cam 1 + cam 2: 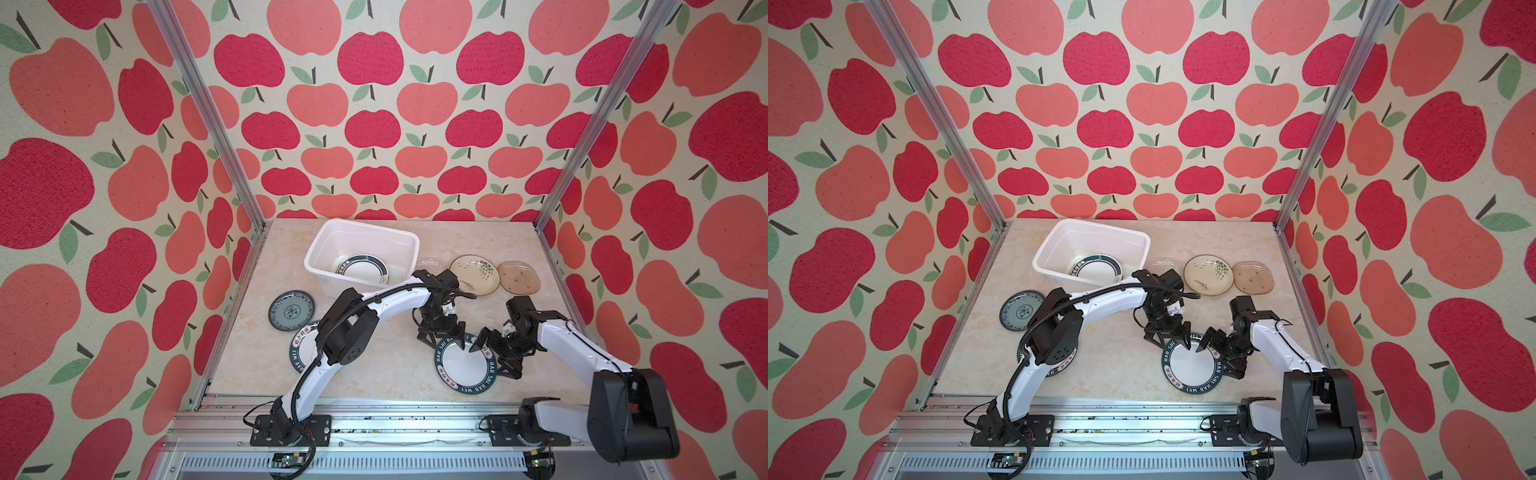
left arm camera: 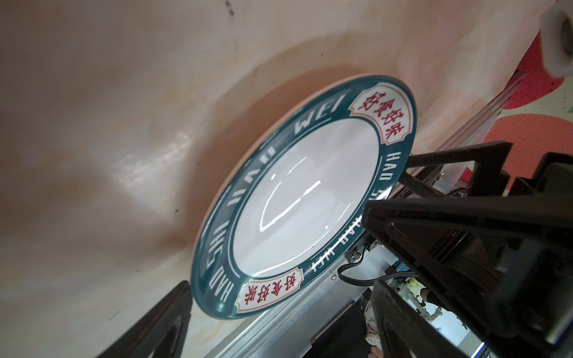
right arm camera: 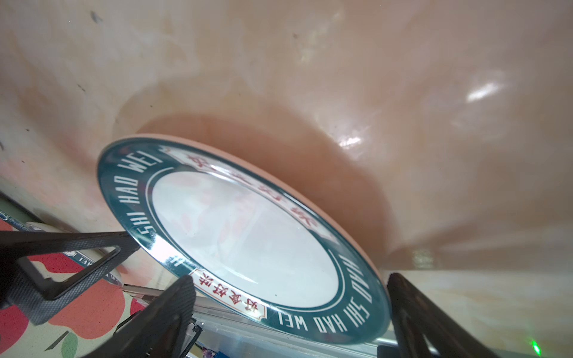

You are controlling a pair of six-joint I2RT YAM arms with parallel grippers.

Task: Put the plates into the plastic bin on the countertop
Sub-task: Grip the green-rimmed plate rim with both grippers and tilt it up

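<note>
A white plate with a dark green lettered rim (image 1: 460, 365) (image 1: 1190, 365) lies on the countertop (image 1: 374, 365) near its front edge. My left gripper (image 1: 444, 343) (image 2: 280, 285) hangs open at this plate's far rim. My right gripper (image 1: 496, 359) (image 3: 288, 279) is open too, one finger over the plate and one outside its right rim. The white plastic bin (image 1: 316, 249) (image 1: 1059, 245) stands at the back with a green-rimmed plate (image 1: 365, 270) inside. More plates lie around: a blue-grey patterned one (image 1: 291, 309), a green-rimmed one (image 1: 301, 353) half hidden under my left arm, a cream leaf-painted one (image 1: 475, 274), a brown glass one (image 1: 518, 277) and a clear glass one (image 1: 430, 262).
Aluminium rails (image 1: 374, 415) run along the front edge, where both arm bases are bolted. Apple-patterned walls (image 1: 374, 124) close in the left, back and right sides. My left arm (image 1: 390, 301) stretches across the middle in front of the bin.
</note>
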